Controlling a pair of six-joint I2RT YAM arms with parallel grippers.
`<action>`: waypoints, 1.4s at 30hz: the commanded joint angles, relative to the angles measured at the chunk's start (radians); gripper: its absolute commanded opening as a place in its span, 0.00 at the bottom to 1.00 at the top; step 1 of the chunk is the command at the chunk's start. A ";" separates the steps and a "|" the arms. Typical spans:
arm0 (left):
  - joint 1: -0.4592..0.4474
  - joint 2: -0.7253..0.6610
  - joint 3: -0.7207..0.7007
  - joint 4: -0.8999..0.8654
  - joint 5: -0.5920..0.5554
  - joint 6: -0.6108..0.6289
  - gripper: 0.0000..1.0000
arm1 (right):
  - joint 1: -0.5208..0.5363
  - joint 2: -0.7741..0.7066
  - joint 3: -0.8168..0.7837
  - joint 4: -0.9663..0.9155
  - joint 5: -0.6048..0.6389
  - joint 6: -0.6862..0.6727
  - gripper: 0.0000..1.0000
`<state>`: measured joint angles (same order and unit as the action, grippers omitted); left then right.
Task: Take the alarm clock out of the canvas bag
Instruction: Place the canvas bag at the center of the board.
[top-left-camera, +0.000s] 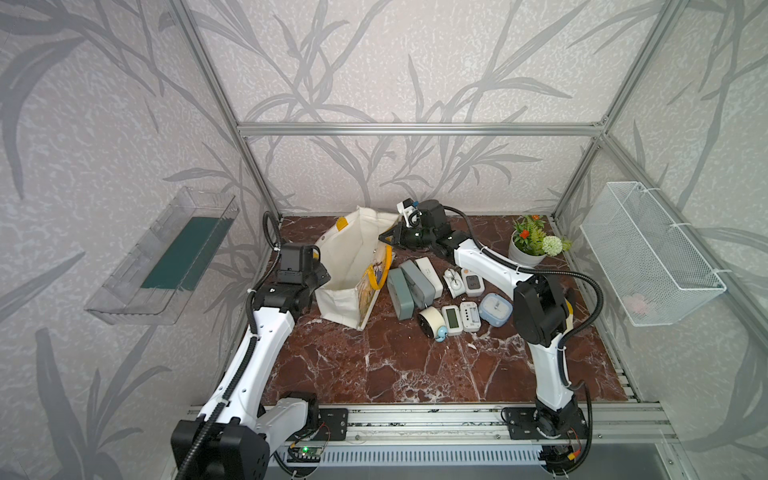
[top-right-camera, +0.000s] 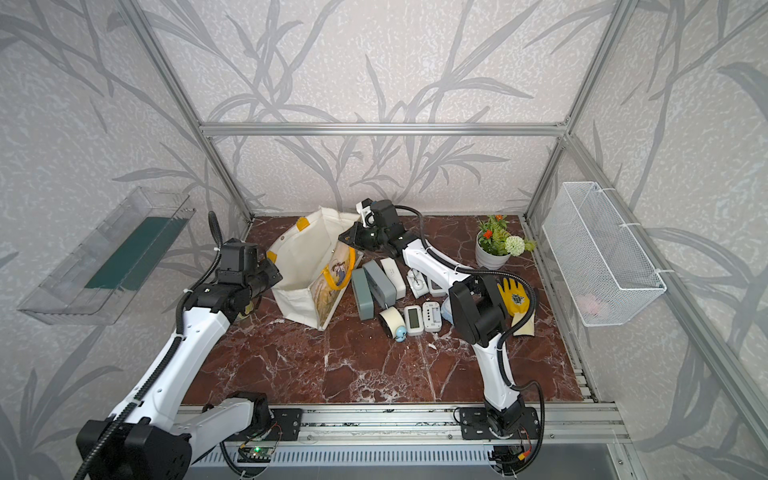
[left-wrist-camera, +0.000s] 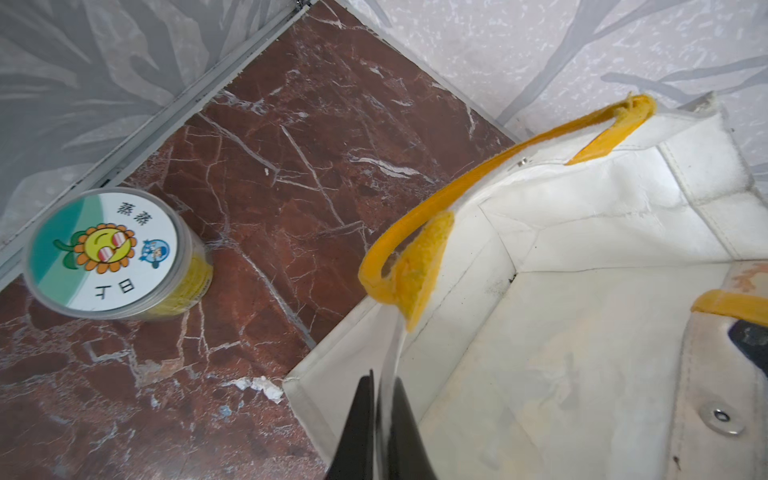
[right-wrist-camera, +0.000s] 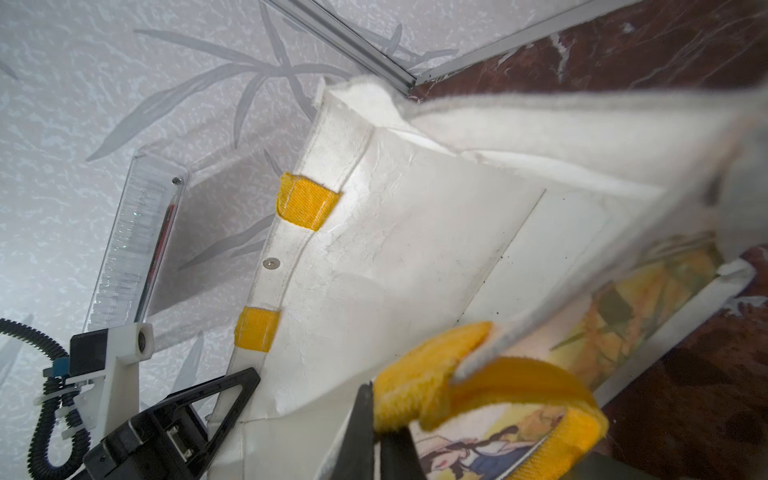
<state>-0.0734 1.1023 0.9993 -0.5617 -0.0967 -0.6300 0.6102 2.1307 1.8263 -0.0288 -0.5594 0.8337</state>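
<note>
Cream canvas is dominating the scene: the canvas bag (top-left-camera: 353, 270) is standing upright and gaping on the marble table (top-left-camera: 374, 365), its mouth being pulled wide from two sides. The left end effector (left-wrist-camera: 383, 376) is clenching the bare rim of the wall nearest its arm, jaws closed on the cloth. The right end effector (right-wrist-camera: 376, 415) is pinching the rim of the opposite, printed wall, right where the yellow handle (right-wrist-camera: 519, 374) is sewn on.

Judging by how things are lying, the job is looking nearly or wholly finished. In the left wrist view the bag's floor is showing only bare white lining, and in both top views nothing is showing inside, though the strip under the printed wall is lying hidden. Several clocks (top-left-camera: 409, 286) are sitting on the table just beside that printed wall, outside the bag: grey slabs, a round cream one, small white digital ones. Which of them the task means cannot be told. What seems left is checking the hidden strip and letting go of the rim.

A clear tray (top-left-camera: 124, 307) on the wall by the left arm is holding a dark green sheet (top-left-camera: 187, 253). A wire basket (top-left-camera: 648, 249) on the opposite wall is holding something pale pink (top-left-camera: 636, 305), too small to name. A round tub (left-wrist-camera: 104, 249) with a sunflower lid is sitting closed near the bag, something yellow showing through its clear side.
</note>
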 joint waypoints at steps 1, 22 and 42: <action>0.006 0.001 0.021 0.003 0.041 0.015 0.10 | -0.021 0.024 0.039 -0.015 0.035 -0.033 0.00; 0.019 -0.163 0.017 -0.063 -0.075 0.075 0.99 | -0.046 -0.093 -0.047 -0.067 0.086 -0.157 0.75; 0.254 -0.231 -0.213 -0.116 -0.278 0.053 0.99 | -0.169 -0.774 -0.767 -0.087 0.589 -0.702 0.92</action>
<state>0.1417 0.8497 0.8234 -0.6937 -0.3836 -0.5774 0.4675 1.4124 1.1286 -0.1196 -0.0875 0.2302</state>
